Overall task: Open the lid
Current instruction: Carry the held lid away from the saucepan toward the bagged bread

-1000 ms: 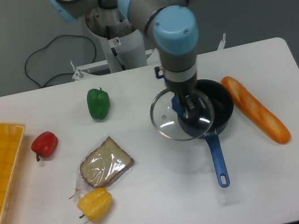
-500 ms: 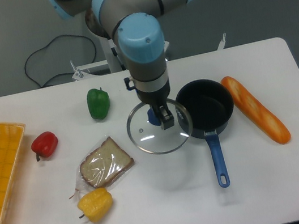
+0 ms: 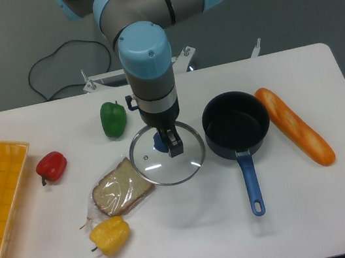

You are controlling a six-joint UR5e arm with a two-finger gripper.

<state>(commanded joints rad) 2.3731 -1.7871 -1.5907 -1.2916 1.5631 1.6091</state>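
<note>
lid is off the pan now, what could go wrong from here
The lid hangs from the gripper by its small blue knob alone, so it might tilt or slip. Its left rim looks close to the bagged bread, so setting it down here could land it on the bread. Swinging back right could knock the saucepan.

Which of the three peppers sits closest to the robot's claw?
The green pepper, just left of the gripper. The red pepper and yellow pepper lie farther away.
</note>
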